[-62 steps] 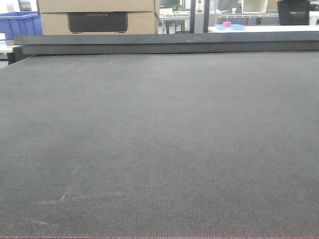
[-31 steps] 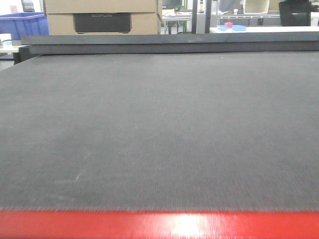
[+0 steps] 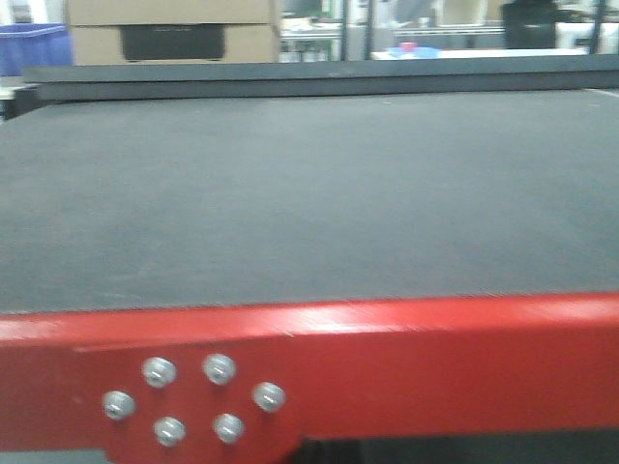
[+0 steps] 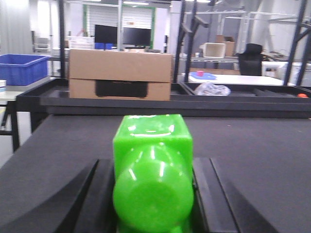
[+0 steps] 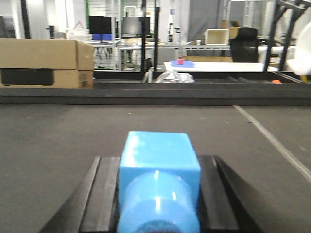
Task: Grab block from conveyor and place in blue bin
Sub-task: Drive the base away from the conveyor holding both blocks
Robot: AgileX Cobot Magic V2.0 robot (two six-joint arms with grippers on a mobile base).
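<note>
dark grey woven belt of the conveyor (image 3: 309,193) stretches flat beneath and ahead of both my claws. in the front view its red frame (image 3: 435,358) runs along the near edge with a cluster of six bolts (image 3: 191,398).

my left claw (image 4: 153,161) is closed down to the width of a green block (image 4: 151,189), with a dark finger (image 4: 104,204) pressed against each side of it. whether the block touches the belt i cannot tell. my right claw (image 5: 159,158) grips a light blue block (image 5: 159,187) the same way, fingers snug on both flanks.

ahead of both claws, a black trough (image 4: 252,99) runs along the far edge of the belt. in it, ahead and a little right of my left claw, lies a crumpled plastic bag (image 4: 211,89). a small orange thing (image 4: 302,95) sits further right.

straight ahead of my left claw a cardboard box (image 4: 120,65) stands at the trough. it is shut, with a dark panel on its face.

far off to that claw's left is the blue bin (image 4: 22,70). only its outer wall and rim show, so i cannot tell what is in it.

beyond the trough, ahead and to the right, a white table (image 4: 243,79) carries a shallow blue tray (image 4: 204,76) with a small pink thing (image 4: 199,73) on it.
</note>
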